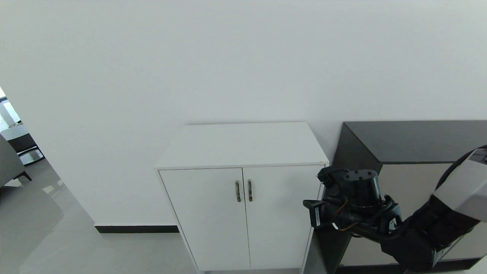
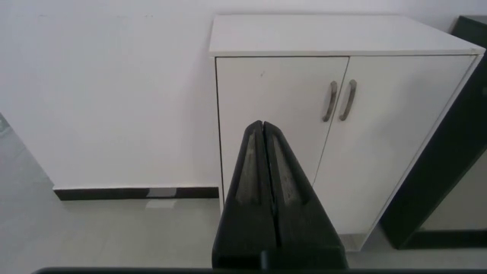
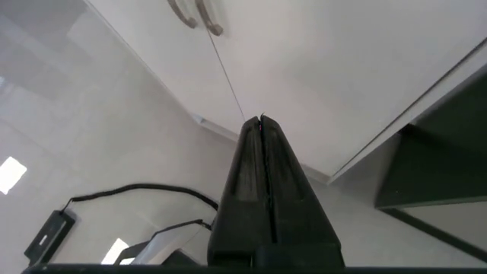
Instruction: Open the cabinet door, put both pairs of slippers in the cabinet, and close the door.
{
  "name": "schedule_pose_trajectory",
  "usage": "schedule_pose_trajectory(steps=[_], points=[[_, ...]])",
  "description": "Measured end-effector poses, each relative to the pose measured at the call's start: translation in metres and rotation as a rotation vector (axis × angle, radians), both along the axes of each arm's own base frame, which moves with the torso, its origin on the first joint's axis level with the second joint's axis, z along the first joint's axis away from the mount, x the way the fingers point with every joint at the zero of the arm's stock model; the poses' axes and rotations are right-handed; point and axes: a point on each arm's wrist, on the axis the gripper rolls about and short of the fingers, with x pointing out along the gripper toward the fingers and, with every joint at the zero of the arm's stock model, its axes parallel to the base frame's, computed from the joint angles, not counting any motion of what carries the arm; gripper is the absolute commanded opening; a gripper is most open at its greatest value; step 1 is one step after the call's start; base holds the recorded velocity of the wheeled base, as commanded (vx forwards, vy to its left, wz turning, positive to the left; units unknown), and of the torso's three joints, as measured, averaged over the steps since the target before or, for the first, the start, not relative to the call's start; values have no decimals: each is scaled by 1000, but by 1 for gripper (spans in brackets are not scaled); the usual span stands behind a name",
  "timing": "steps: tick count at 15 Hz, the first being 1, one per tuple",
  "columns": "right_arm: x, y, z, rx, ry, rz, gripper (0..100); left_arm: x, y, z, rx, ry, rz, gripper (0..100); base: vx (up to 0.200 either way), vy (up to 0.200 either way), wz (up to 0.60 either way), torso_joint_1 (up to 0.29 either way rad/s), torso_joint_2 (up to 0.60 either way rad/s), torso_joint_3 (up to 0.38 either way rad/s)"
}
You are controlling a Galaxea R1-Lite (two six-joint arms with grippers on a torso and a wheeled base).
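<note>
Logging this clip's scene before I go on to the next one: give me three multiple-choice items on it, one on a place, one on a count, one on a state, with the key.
1. Where does the dark cabinet stand relative to the white cabinet?
A. on the robot's left of it
B. on the robot's right of it
C. on top of it

2. How many handles do the white cabinet's doors carry?
A. one
B. two
C. four

3. How do the doors stand?
A. both shut
B. one ajar
C. both wide open

Key:
1 B: the head view shows the dark cabinet close beside the white one, on the right.
2 B: each door has one bar handle, next to the middle seam.
3 A: both door fronts lie flush under the top, with only a thin seam between them.
</note>
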Motion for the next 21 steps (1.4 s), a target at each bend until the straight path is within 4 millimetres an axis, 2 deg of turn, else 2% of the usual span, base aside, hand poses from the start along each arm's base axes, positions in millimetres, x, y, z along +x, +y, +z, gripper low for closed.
schedule_pose_trajectory(steps=[3, 6, 8, 10, 13, 16, 19, 21], points=[[-5, -4, 9, -2, -35, -40, 0, 0, 0, 0, 0, 0, 0, 0, 0, 0, 0, 0, 0, 0], [-29, -24, 34, 8, -85, -73, 0, 0, 0, 0, 0, 0, 0, 0, 0, 0, 0, 0, 0, 0], [-49, -52, 52, -17, -142, -114, 0, 0, 0, 0, 0, 0, 0, 0, 0, 0, 0, 0, 0, 0], [-70, -91, 68, -67, -186, -197, 0, 0, 0, 0, 1, 0, 0, 0, 0, 0, 0, 0, 0, 0], [-108, -146, 79, -112, -172, -331, 0, 0, 0, 0, 0, 0, 0, 0, 0, 0, 0, 0, 0, 0], [-157, -175, 73, -115, -139, -390, 0, 0, 0, 0, 0, 0, 0, 0, 0, 0, 0, 0, 0, 0], [-202, -183, 53, -122, -110, -417, 0, 0, 0, 0, 0, 0, 0, 0, 0, 0, 0, 0, 0, 0], [-223, -183, 40, -137, -84, -416, 0, 0, 0, 0, -2, 0, 0, 0, 0, 0, 0, 0, 0, 0]])
